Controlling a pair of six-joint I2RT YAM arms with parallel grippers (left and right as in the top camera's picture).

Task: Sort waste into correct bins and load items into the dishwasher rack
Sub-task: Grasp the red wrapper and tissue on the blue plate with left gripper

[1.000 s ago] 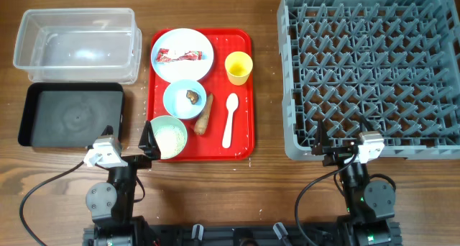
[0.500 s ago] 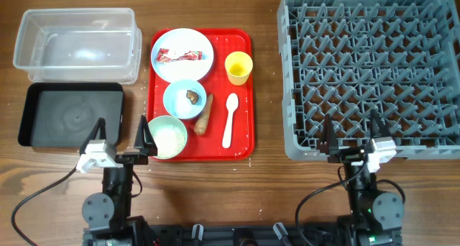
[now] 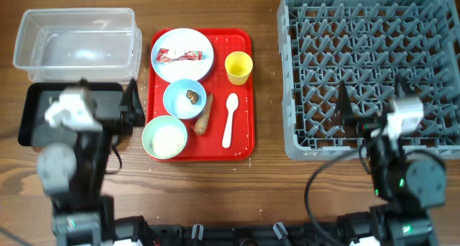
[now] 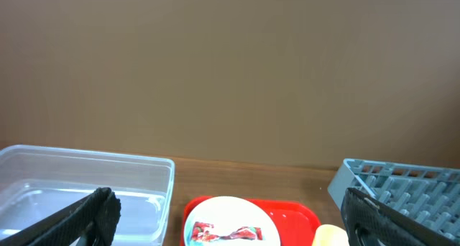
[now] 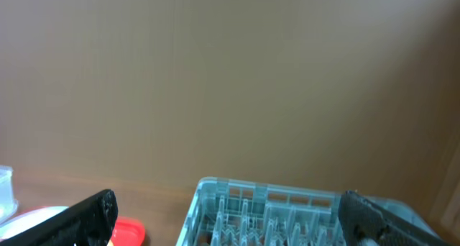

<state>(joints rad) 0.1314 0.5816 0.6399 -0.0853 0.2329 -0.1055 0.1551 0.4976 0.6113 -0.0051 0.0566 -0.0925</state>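
On the red tray, the pale blue plate holds the red-and-white wrapper. The small blue bowl holds a brown lump. The green bowl holds rice. The yellow cup, white spoon and carrot-like stick lie beside them. My left gripper is open and empty above the black tray. My right gripper is open and empty above the front of the grey rack. No tissue is in view.
The clear tub stands behind the black tray. The left wrist view shows the tub, the plate, the wrapper and the rack corner. The right wrist view shows the rack. A brown wall is behind.
Both arms have risen from the table's front edge and swung toward the back. The left is now over the black tray and the right is over the rack's front edge. Both stay open.
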